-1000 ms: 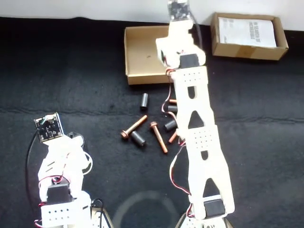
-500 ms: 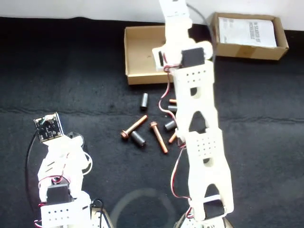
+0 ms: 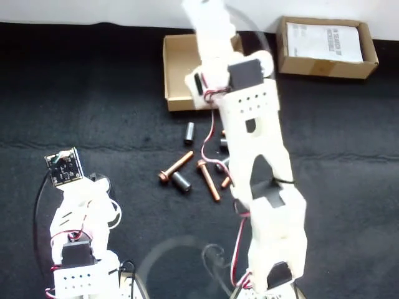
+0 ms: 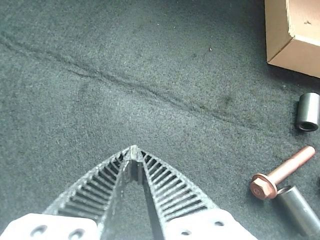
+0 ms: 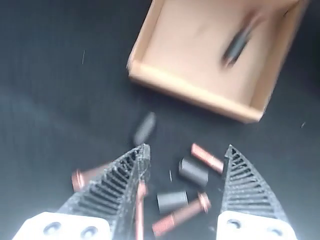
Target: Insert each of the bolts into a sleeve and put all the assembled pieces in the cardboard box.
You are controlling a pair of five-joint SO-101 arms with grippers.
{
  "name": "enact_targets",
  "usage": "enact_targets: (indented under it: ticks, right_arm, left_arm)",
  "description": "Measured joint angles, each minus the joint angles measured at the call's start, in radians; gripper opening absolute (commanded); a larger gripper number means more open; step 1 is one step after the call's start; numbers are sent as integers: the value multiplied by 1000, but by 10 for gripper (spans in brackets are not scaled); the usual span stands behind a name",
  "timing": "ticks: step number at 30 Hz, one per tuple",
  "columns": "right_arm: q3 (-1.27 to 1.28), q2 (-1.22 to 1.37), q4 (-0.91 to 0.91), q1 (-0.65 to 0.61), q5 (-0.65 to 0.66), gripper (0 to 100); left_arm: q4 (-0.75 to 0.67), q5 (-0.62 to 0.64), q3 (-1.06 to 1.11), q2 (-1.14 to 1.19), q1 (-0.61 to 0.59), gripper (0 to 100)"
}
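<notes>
One assembled piece (image 5: 239,41), blurred but seemingly a bolt in a dark sleeve, lies in the cardboard box (image 3: 182,68) at the far edge of the table (image 3: 93,93); the rest of the job looks undone. At least three loose bolts (image 3: 176,166) and several bare sleeves (image 3: 189,132) lie scattered mid-table, just in front of the box, none of them mated. The right gripper (image 5: 186,148) hangs raised near the box, its fingers wide apart and empty. The left gripper (image 4: 134,150), fingers pressed together on nothing, sits over bare table toward the near left corner, well apart from the parts. Open table lies left of the pile. A second box (image 3: 324,67) occupies the far right corner, and the right arm (image 3: 255,143) overhangs some parts.
</notes>
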Motion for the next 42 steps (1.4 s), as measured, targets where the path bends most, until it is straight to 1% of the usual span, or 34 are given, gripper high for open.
enact_targets:
  ticks: [4, 8, 13, 16, 20, 25, 42]
  right_arm:
    - [347, -124, 0, -21, 201, 221]
    - [583, -189, 0, -17, 399, 221]
    - [713, -198, 0, 25, 620, 221]
    - [750, -199, -18, 60, 712, 221]
    - [753, -183, -75, 107, 784, 221]
    - [756, -104, -133, 130, 833, 221]
    - [756, 84, -358, 130, 838, 221]
  left_arm:
    - [0, 0, 0, 0, -2, 10]
    - [0, 0, 0, 0, -6, 10]
    - [0, 0, 0, 0, -6, 10]
    - [0, 0, 0, 0, -6, 10]
    - [0, 0, 0, 0, -6, 10]
    - [0, 0, 0, 0, -6, 10]
    - [3, 0, 0, 0, -6, 10]
